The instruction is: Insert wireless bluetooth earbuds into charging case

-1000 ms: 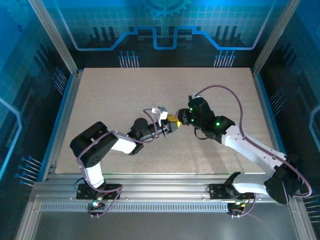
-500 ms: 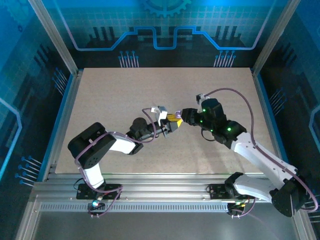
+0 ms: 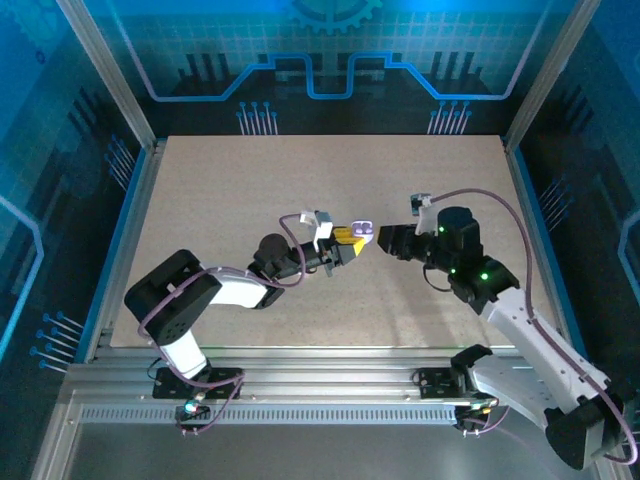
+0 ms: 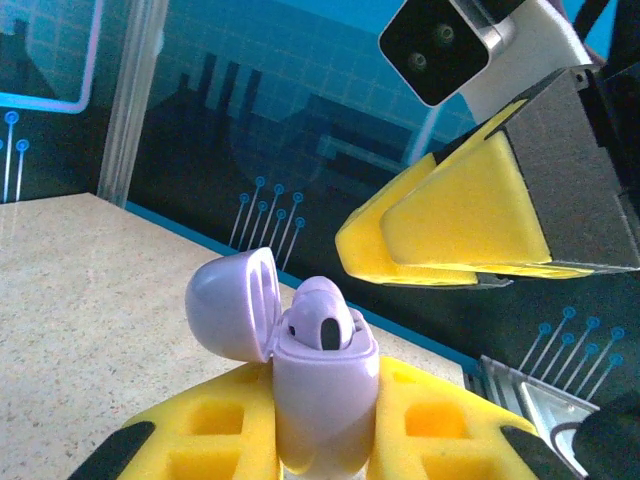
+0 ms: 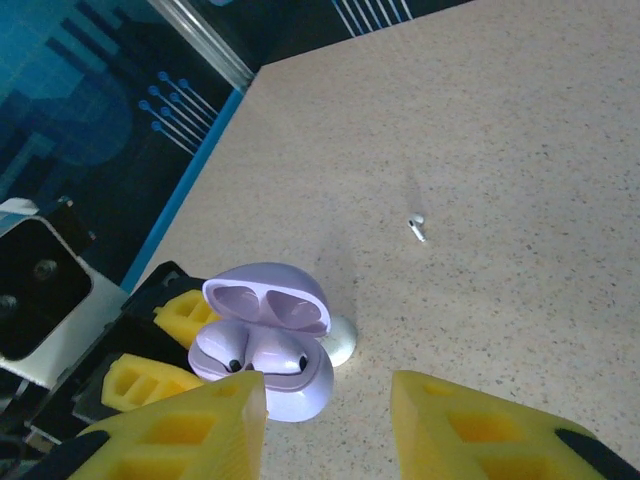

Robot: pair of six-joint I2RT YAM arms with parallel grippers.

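Left gripper: clamped on the case, holding it off the table near the middle of the workspace. In the left wrist view the case stands upright between the yellow fingers. The lid is hinged back and open, and a seated earbud fills the one pocket visible there.

Right gripper: jaws partly apart, nothing between them. It sits just beside the case without touching it and faces the left gripper tip to tip.

Right wrist view: the case is close ahead and left of centre. The loose earbud lies on the bare table past the case, up and right of the right gripper and well apart from both.

Earbud long axis: runs roughly away from the camera, slightly slanted; too small to tell stem end from bud end.

Judgement: the right arm is the free one and the nearer, so the pick is its job. It needs to reach forward past the case, go down to the table, and turn the jaws to close across the earbud's short side. The left arm only needs to keep the case upright with the lid open
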